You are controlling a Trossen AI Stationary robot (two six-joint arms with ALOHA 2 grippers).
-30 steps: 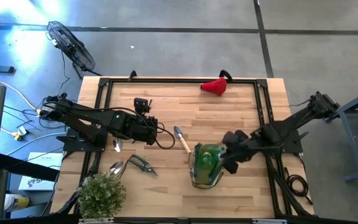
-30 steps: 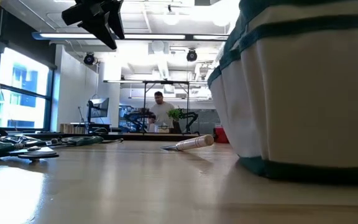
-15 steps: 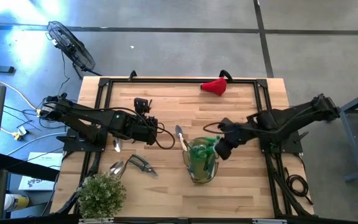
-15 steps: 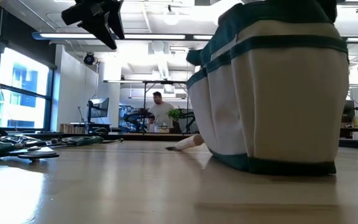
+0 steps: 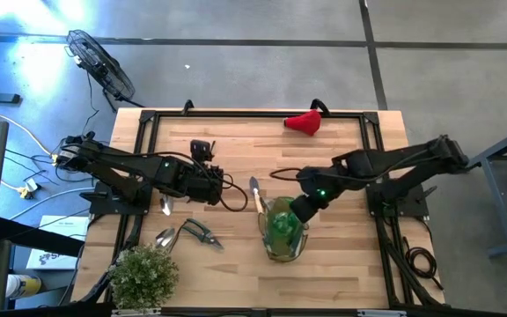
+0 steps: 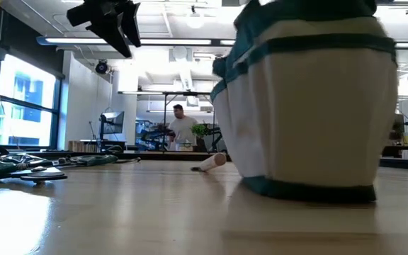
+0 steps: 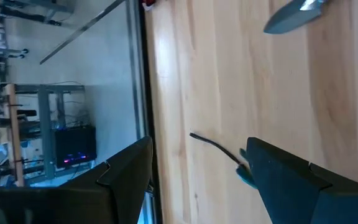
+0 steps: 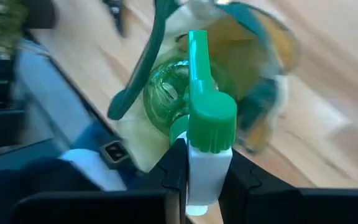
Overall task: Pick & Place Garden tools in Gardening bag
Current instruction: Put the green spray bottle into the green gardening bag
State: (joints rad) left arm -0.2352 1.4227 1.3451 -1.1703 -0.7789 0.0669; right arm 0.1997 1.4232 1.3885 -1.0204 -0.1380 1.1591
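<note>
The gardening bag [image 5: 280, 248] stands upright on its base right of the table's centre and fills the right of the low view [image 6: 310, 113]. My right gripper [image 5: 304, 210] hovers over its mouth [image 8: 260, 62], shut on the green spray bottle [image 8: 166, 93]. A wooden-handled trowel [image 5: 255, 195] lies flat just left of the bag. Pruners [image 5: 199, 233] and silver scoops [image 5: 164, 238] lie at the near left, a red piece [image 5: 304, 121] at the far edge. My left gripper [image 5: 214, 185] hangs open above the table's left half [image 7: 197, 180], with nothing between its fingers. My right gripper pinches the spray bottle's white collar [image 8: 207, 155], just behind the green spray head [image 8: 211, 115], between its two fingers [image 8: 173, 168]. The fingers slant down from the table's right. The bottle's body points away from them toward the bag's mouth; whether it touches the bag I cannot tell.
A bushy potted plant [image 5: 143, 275] stands at the near left corner. A dark metal frame [image 5: 253, 114] runs around the table's edges. A black cable [image 5: 231, 198] loops beside my left gripper. Bare wood lies between the trowel and the far edge.
My right gripper has gone toward the table's left and a little up with the spray bottle, rolling its wrist. The bag has slid along the table toward the left and now stands just right of the trowel's handle in the low view.
</note>
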